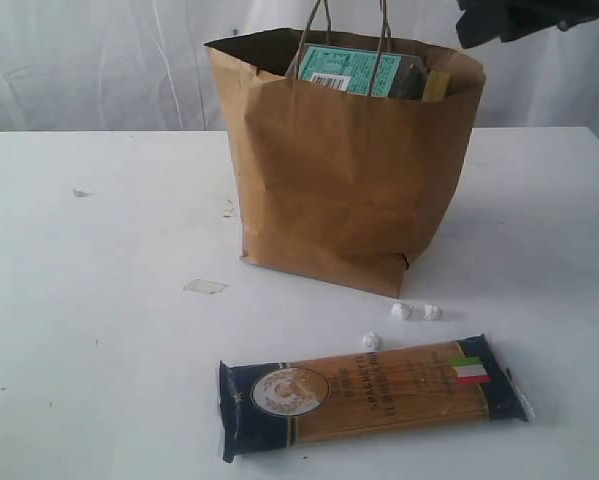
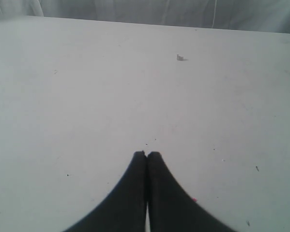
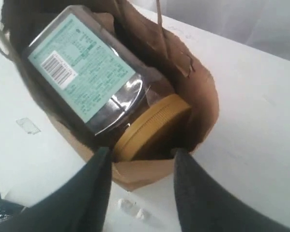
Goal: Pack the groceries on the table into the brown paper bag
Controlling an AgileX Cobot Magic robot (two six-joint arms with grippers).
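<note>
The brown paper bag (image 1: pixel 349 190) stands upright at the middle of the white table (image 1: pixel 99 300). A gold-lidded clear jar (image 1: pixel 354 70) with a teal label lies tilted inside it, gold lid (image 3: pixel 152 128) towards the bag's wall (image 3: pixel 203 96). In front of the bag a long navy-ended spaghetti pack (image 1: pixel 369 393) lies flat. My right gripper (image 3: pixel 142 153) hangs open above the bag's mouth, with nothing between its fingers. Over bare tabletop (image 2: pixel 86 96), my left gripper (image 2: pixel 146 153) is shut on nothing. The other groceries are out of view.
Three small white pellets lie between bag and spaghetti pack, two together (image 1: pixel 416 312) and one apart (image 1: pixel 371 341). A clear tape scrap (image 1: pixel 205 287) and a small crumb (image 1: pixel 79 192) lie left of the bag. The right arm (image 1: pixel 519 18) shows dark at the upper right.
</note>
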